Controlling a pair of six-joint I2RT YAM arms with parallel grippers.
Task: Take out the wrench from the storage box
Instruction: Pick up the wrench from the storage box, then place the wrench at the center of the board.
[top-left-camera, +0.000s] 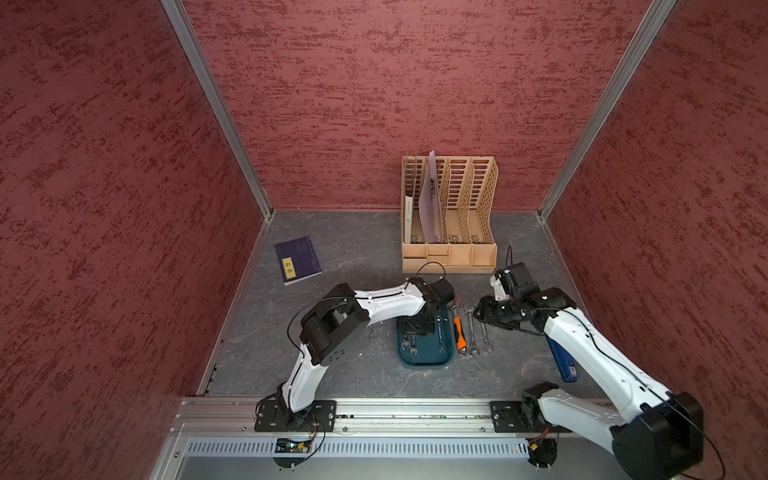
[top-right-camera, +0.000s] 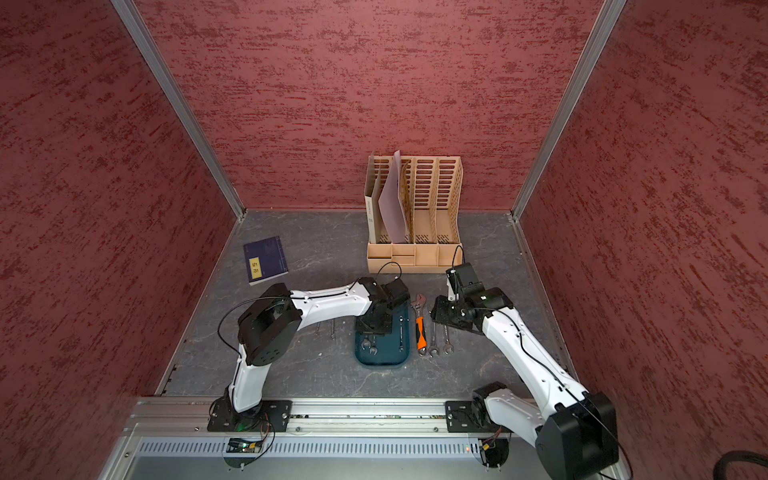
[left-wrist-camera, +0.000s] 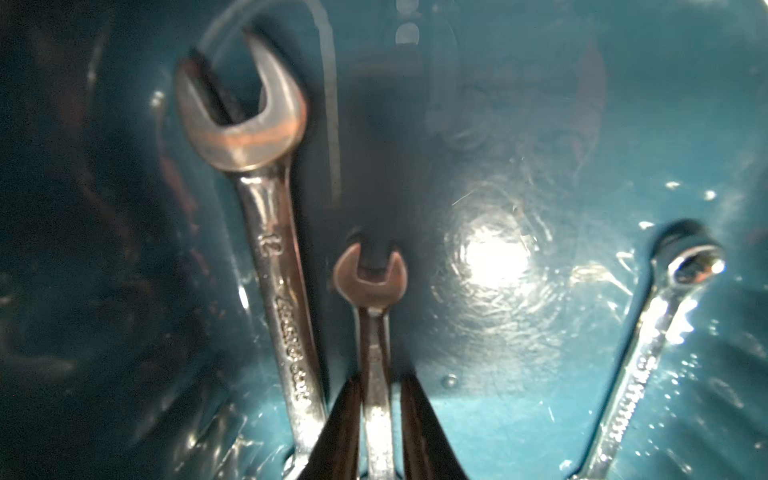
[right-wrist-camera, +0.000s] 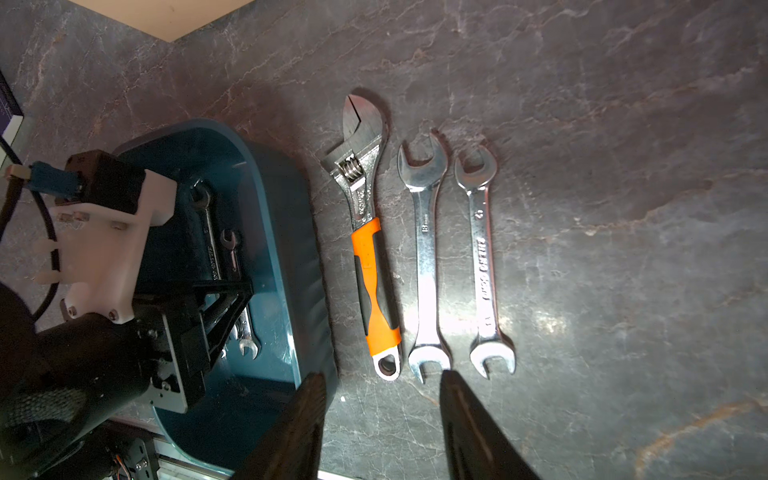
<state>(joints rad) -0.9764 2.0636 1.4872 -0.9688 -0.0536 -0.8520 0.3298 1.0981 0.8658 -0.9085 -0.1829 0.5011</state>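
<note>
The left gripper (left-wrist-camera: 380, 378) is down inside the storage box (left-wrist-camera: 519, 399), its jaws drawn close on either side of the shank of the small wrench (left-wrist-camera: 370, 286); whether they pinch it I cannot tell. This shiny open-ended wrench lies on the teal floor, between a larger open-end wrench (left-wrist-camera: 266, 232) and a ring-end wrench (left-wrist-camera: 648, 345).

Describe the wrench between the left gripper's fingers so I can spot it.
Find the teal storage box in front of the tan file organizer; three wrenches lie inside. Yours is the middle wrench, its shank between the fingers of the left gripper. It is the smallest, flanked by a bigger open-end wrench and a ring-end wrench.
</note>
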